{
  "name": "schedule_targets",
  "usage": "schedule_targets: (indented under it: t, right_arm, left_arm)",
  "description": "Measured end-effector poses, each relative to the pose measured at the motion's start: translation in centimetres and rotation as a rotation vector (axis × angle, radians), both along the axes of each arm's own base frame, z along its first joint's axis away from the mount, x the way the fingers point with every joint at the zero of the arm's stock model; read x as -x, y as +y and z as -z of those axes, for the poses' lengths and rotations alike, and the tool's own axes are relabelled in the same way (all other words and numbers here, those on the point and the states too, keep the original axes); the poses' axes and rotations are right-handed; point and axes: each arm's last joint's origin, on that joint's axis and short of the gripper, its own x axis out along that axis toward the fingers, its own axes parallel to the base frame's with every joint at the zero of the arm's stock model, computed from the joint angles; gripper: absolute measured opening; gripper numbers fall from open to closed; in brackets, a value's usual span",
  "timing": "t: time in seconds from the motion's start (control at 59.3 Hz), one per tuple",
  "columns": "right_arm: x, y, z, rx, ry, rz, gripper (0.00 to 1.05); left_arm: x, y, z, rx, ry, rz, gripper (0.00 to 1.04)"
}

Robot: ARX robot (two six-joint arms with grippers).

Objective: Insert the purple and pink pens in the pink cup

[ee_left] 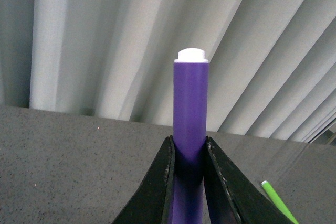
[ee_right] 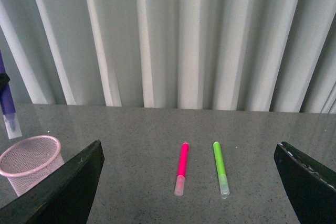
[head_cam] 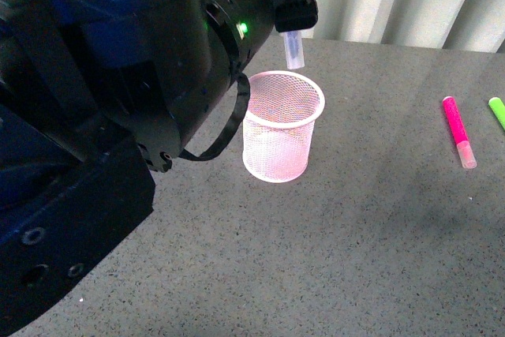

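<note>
My left gripper is shut on the purple pen and holds it upright, pale cap down, just above the far rim of the pink cup. In the left wrist view the purple pen stands clamped between the black fingers. The pink pen lies flat on the table at the right. My right gripper is open and empty, above the table, facing the pink pen. The cup and the held purple pen show at that view's edge.
A green marker lies just right of the pink pen, parallel to it; it also shows in the right wrist view and the left wrist view. My left arm's dark body fills the left of the front view. White pleated curtains back the grey table.
</note>
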Motion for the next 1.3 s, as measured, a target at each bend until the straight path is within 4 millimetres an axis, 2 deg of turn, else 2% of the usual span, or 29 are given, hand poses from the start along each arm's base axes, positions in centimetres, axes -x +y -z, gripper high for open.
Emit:
schedule_targets:
  t: [0.253,0.472,0.742,0.776,0.911,1.096,1.231,1.298]
  right_arm:
    - [0.0,0.0,0.0,0.000,0.000,0.000,0.98]
    - [0.0,0.0,0.0,0.000,0.000,0.000,0.98]
    - [0.0,0.0,0.0,0.000,0.000,0.000,0.98]
    - [0.0,0.0,0.0,0.000,0.000,0.000,0.98]
    - [0.0,0.0,0.0,0.000,0.000,0.000,0.98]
    - [0.0,0.0,0.0,0.000,0.000,0.000,0.98]
    - [0.0,0.0,0.0,0.000,0.000,0.000,0.98]
    - [0.0,0.0,0.0,0.000,0.000,0.000,0.98]
  left_arm:
    - [-0.8,0.1,2.2,-0.032,0.028,-0.001,0.12]
    - [-1.5,0.9,3.3,-0.039,0.048,-0.027,0.12]
    - [-1.5,0.9,5.2,-0.048,0.124,-0.019,0.12]
    - [-1.3,1.0,5.5,-0.044,0.153,0.002,0.21]
    - [-0.7,1.1,5.8,-0.035,0.228,0.050,0.42]
    - [-0.3,1.2,4.0,-0.071,0.330,0.102,0.75]
    - [-0.3,2.0,2.6,-0.132,0.454,0.102,0.99]
    - [-0.2,2.7,1.7,-0.196,0.523,0.116,0.98]
